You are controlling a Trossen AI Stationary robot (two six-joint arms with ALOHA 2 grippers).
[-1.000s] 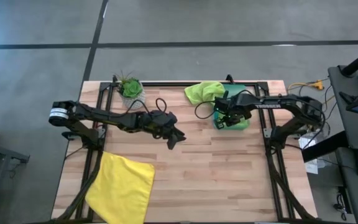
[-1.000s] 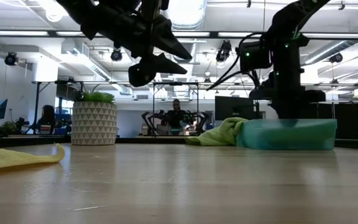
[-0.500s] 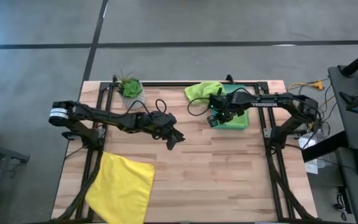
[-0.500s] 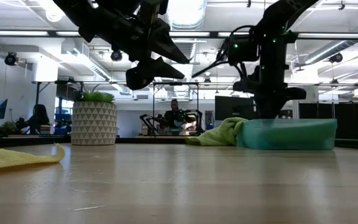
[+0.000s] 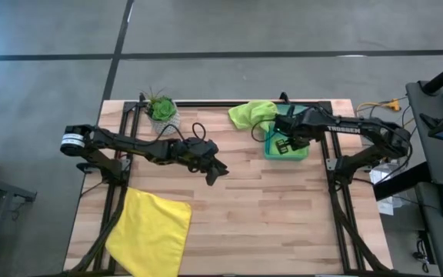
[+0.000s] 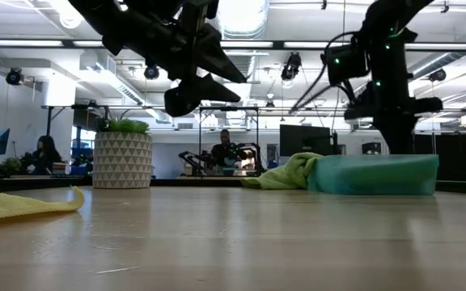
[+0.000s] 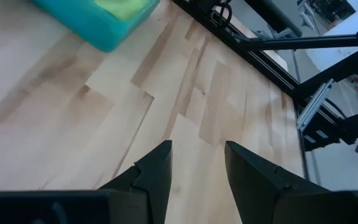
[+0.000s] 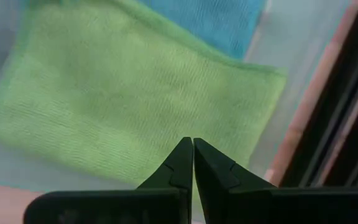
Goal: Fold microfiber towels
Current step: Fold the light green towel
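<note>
Hovering Over the Bin With My Right End Effector Closed

My right end effector [image 5: 283, 144] hangs above the translucent green bin [image 5: 301, 153] at the far right part of the wooden worktop [image 5: 268, 208]. Its two fingers are pressed together and nothing is between them. In my right wrist view they point down at a folded lime green towel [image 8: 123, 106] that lies flat inside the bin, and a teal towel [image 8: 219, 22] lies partly under it, showing past its far edge. I do not touch either cloth.

A second lime green towel [image 5: 251, 114] lies crumpled on the worktop, just beside the bin on its left side and touching its wall. In the low view this towel [image 6: 285, 172] leans against the bin [image 6: 374, 175].

My left end effector [image 5: 217, 171] is held in the air over the middle of the worktop, well apart from the bin. Its fingers [image 7: 155, 174] stand partly open with a clear gap, and they hold nothing; only bare wood is below them.

The bright yellow towel [image 5: 151, 231] lies spread out at the near left corner of the worktop, with one part hanging over the front edge. A small potted plant [image 5: 161, 109] in a white patterned pot stands at the far left part.

In the room behind, a person [image 6: 226, 151] sits far away.
</note>
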